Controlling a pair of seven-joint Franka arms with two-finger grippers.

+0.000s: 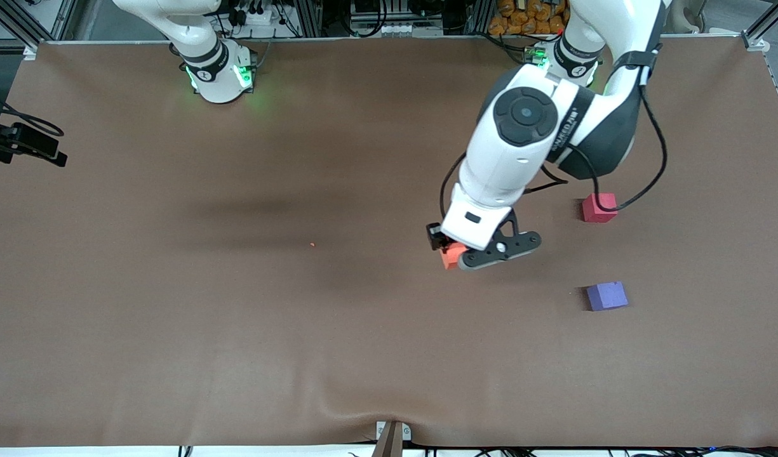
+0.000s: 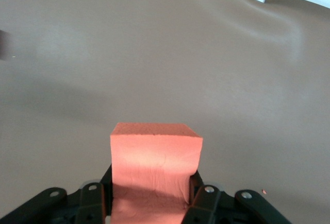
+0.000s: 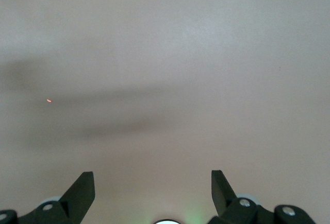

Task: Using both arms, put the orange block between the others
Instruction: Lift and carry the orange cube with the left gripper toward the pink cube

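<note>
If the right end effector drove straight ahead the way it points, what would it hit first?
Probably only the bare table: the open right end effector faces plain brown surface, no block in line.

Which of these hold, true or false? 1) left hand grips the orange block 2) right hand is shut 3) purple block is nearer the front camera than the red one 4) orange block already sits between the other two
1) The left hand grips the orange block: true.
2) The right hand is shut: false, its fingers stand wide apart over bare table, holding nothing.
3) The purple block lies nearer the front camera than the red block: true.
4) The orange block sits between the other two: false, it is off toward the right arm's end.
</note>
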